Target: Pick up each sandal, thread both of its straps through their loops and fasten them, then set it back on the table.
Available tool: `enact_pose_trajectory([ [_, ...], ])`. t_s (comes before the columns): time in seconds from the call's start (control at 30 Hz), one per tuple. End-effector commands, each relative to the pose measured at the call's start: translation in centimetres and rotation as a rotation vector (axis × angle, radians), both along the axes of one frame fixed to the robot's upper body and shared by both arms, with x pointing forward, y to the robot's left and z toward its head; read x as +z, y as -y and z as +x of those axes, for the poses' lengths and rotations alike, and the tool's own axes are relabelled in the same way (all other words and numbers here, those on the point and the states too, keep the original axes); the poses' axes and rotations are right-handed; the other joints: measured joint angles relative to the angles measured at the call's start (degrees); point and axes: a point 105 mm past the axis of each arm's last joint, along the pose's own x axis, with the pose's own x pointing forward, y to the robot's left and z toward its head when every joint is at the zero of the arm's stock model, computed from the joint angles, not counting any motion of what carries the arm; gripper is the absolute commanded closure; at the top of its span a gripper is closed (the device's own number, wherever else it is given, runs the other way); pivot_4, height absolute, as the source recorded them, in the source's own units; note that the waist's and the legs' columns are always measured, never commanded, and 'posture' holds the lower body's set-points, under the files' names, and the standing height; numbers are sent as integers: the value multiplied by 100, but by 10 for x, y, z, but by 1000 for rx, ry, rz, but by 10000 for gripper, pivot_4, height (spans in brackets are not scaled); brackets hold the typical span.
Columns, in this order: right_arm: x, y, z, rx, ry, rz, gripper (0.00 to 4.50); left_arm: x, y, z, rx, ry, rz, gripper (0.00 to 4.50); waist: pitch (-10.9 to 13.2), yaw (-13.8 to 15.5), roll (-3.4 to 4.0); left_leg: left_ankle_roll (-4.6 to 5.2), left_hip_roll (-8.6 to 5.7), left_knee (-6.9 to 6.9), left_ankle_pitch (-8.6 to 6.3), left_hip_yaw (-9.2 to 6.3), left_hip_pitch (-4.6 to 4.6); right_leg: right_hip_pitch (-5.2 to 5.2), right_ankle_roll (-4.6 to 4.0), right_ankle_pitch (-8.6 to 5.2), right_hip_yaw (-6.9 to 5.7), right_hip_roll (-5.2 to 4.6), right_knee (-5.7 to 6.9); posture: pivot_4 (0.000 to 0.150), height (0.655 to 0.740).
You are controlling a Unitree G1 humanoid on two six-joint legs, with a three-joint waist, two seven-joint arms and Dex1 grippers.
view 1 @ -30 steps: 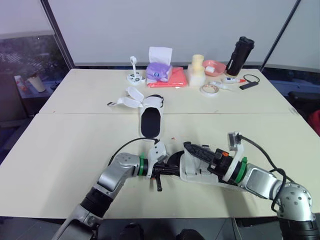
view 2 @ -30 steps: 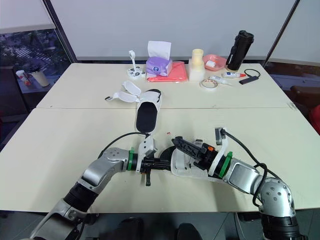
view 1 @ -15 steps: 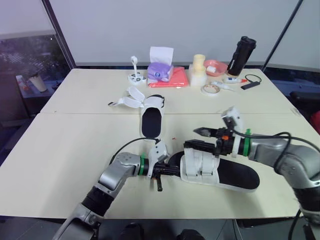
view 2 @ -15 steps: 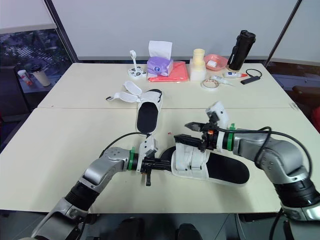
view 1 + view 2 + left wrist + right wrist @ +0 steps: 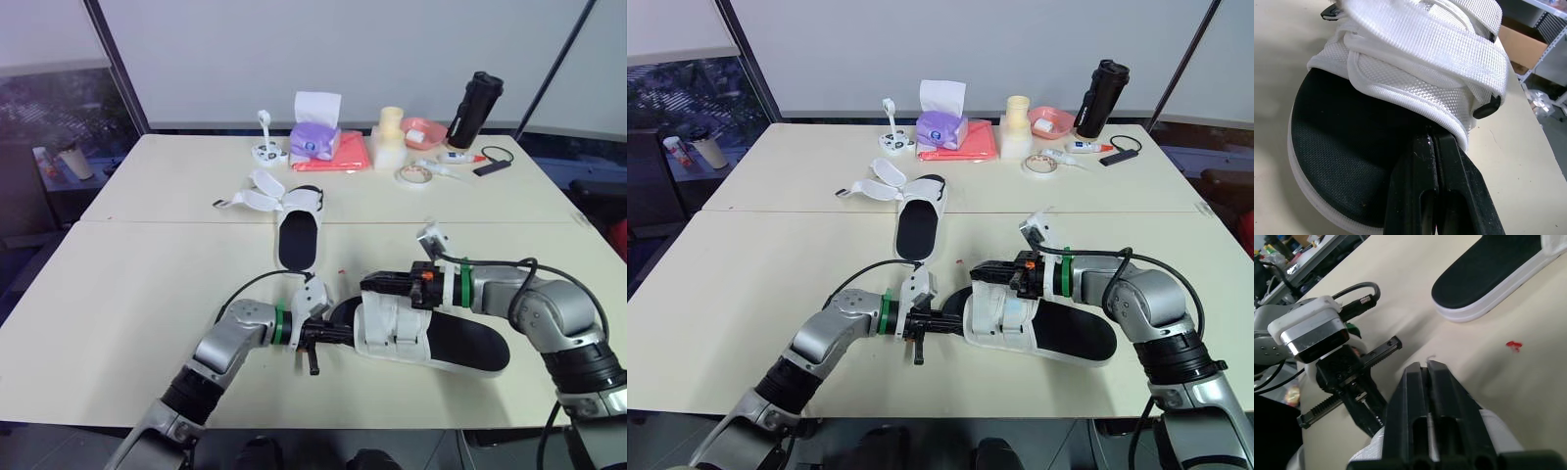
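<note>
The near sandal (image 5: pixel 421 333) lies flat on the bench (image 5: pixel 127 284) at the front middle, toe toward 9 o'clock and heel toward 3 o'clock, and both of its white straps are folded across the upper. The left hand (image 5: pixel 343 333) comes in from 9 o'clock with its two fingers pressed together, the tips on the black footbed against the hem of the upper. I cannot tell whether any fabric is caught between them. The right hand (image 5: pixel 368 285) reaches in from 3 o'clock, also closed with nothing between its fingers, and rests low over the top of the straps. The second sandal (image 5: pixel 297 230) sits at 12 o'clock from the left hand, well apart, with its loose straps (image 5: pixel 257 193) splayed out toward 10 o'clock, so its fastening looks not yet done. This footwear should be light. The sole probably has enough stiffness to be pinched at its rim and lifted without folding, and the textured footbed should give some friction. The woven straps will be soft and floppy and will likely sag or twist if held mid-length. Each is best taken near its free tip to steer it through a loop, while the other hand steadies the sole by its edge.
</note>
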Motion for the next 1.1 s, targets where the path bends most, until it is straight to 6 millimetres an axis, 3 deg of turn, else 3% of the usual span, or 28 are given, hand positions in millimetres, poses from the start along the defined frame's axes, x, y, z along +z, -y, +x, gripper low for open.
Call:
enact_pose_trajectory([
  [0.03, 27, 0, -3, 19, 58, 69, 44626, -55, -16, -14, 54, -159, 163, 45000, 0, 0, 0, 0, 0, 0, 0, 0, 0, 0, 0, 0, 0, 0, 0, 1500, 7400],
  [0.17, 54, 2, -9, 36, 108, 180, 44626, -55, -16, -14, 55, -161, 164, 45000, 0, -6, 0, 0, 0, -1, 0, 0, 0, 0, 0, 0, 0, 0, 0, 1500, 7400],
  [0.33, 62, 4, -9, -2, 141, 222, 44626, -56, -15, -13, 53, -165, 164, 45000, 1, -9, 0, 0, 0, 0, 0, 1, 0, 0, 0, 0, 0, 1, 0, 1500, 7400],
  [0.77, 15, 29, 15, -216, 88, 55, 44626, -56, -16, -11, 62, -167, 165, 45000, 1, -5, 0, 0, 0, 1, 0, 3, 0, -1, 1, 0, 2, 0, 0, 1500, 7400],
  [0.93, -19, 38, 13, -210, 96, -164, 44626, -56, -16, -11, 62, -166, 168, 45000, 0, -5, 1, 0, -1, 1, 0, 3, 0, 0, 1, 0, 1, 0, 0, 1500, 7400],
  [1.1, -27, 40, 14, -174, 149, -255, 44626, -56, -16, -10, 60, -165, 168, 45000, -2, -10, -2, 0, -1, 2, 0, 3, 7, 7, 1, 1, 1, 1, -1, 1500, 7400],
])
